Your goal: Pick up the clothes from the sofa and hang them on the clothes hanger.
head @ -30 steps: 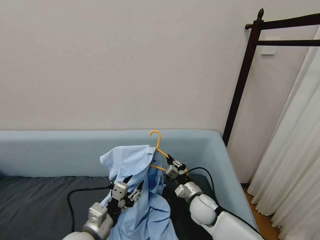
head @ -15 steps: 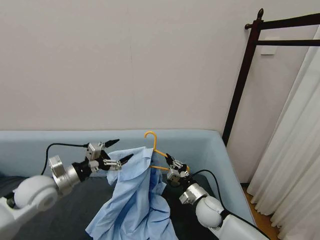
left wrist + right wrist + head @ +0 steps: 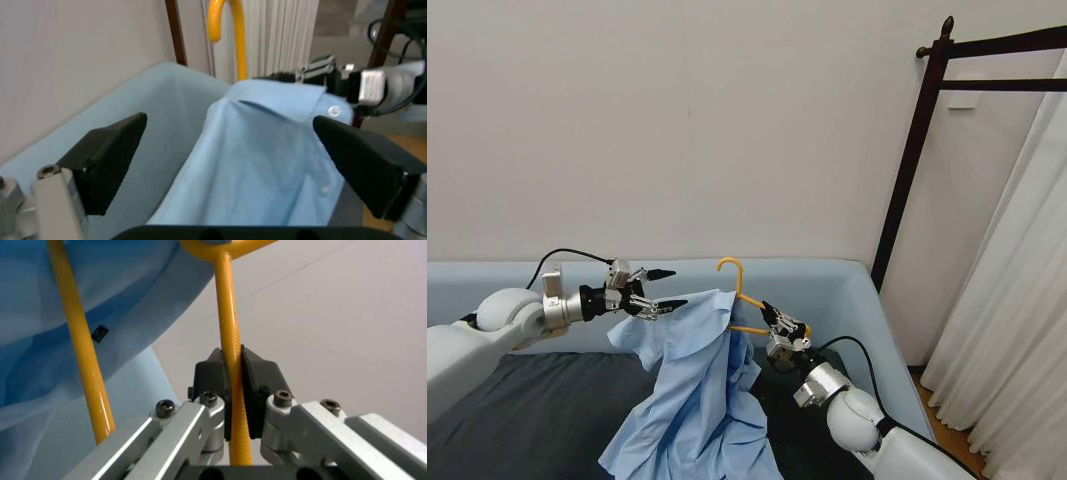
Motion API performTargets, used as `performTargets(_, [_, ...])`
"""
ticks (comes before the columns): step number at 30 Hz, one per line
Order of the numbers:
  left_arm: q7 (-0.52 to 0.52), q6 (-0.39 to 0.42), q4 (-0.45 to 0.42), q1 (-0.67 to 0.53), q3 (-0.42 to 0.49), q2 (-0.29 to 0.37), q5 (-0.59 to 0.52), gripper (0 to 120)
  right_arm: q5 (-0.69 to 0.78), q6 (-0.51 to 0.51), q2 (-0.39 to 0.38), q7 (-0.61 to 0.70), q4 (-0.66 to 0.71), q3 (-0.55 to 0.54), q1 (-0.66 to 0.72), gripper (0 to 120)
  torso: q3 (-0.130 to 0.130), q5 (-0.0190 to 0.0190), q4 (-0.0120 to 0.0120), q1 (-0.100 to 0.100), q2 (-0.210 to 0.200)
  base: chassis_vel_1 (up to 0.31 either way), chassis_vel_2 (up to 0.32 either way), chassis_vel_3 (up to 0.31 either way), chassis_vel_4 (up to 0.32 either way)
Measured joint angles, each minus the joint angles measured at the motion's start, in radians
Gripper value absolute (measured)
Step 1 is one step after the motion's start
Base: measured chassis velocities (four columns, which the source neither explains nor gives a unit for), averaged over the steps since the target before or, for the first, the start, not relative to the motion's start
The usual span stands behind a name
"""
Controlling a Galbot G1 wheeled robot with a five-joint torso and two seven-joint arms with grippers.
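Note:
A light blue shirt [image 3: 702,385] hangs on a yellow hanger [image 3: 731,272] above the sofa. My right gripper [image 3: 775,318] is shut on the hanger's upper bar; in the right wrist view its pads [image 3: 257,377] pinch the yellow hanger [image 3: 229,315] below the shirt [image 3: 100,285]. My left gripper [image 3: 672,287] reaches in from the left at shoulder height of the shirt, open. In the left wrist view the left gripper [image 3: 230,122] has its black fingers [image 3: 107,155] spread wide in front of the shirt's collar and shoulder [image 3: 267,165], with the hanger hook [image 3: 227,30] above.
The sofa has a pale blue backrest [image 3: 527,290] and a dark seat cushion [image 3: 507,400]. A dark wooden clothes rack [image 3: 917,150] stands at the right, beside white curtains [image 3: 1017,320]. A black cable [image 3: 852,350] loops from the right arm.
My left arm has swung up from low in front of the shirt and out to the left, its gripper now at the shirt's shoulder. The right gripper keeps hold of the hanger.

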Motion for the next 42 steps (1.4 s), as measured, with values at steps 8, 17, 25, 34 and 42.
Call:
performTargets(8, [0.062,-0.007,0.12,-0.142,0.226,-0.087,0.049,81,-0.032,0.025,0.003,-0.002,0.006,0.026,-0.041,4,0.0,0.0003,0.0001,0.0,0.0,0.0,0.0,0.0,0.0])
performTargets(17, [0.07,-0.012,0.195,-0.153,0.255,-0.147,0.075,48,-0.04,0.039,-0.004,-0.006,0.014,0.026,-0.028,4,0.0,0.0,0.0001,0.0,0.0,0.0,0.0,0.0,0.0])
performTargets(25, [0.05,-0.019,0.206,-0.152,0.255,-0.161,0.076,21,-0.044,0.053,-0.009,-0.01,0.011,0.023,-0.026,4,0.0,-0.0001,0.0001,0.0,0.0,0.0,0.0,0.0,0.0])
performTargets(34, [0.042,-0.028,0.198,-0.146,0.256,-0.153,0.077,8,-0.046,0.055,0.002,-0.01,0.003,0.016,-0.018,4,0.0,-0.0001,0.0001,0.0,0.0,0.0,0.0,0.0,0.0])
performTargets(42, [0.043,-0.037,0.193,-0.131,0.245,-0.135,0.077,7,-0.018,0.057,0.0,-0.023,0.034,0.019,-0.033,16,0.0,-0.0001,0.0001,0.0,0.0,0.0,0.0,0.0,0.0])
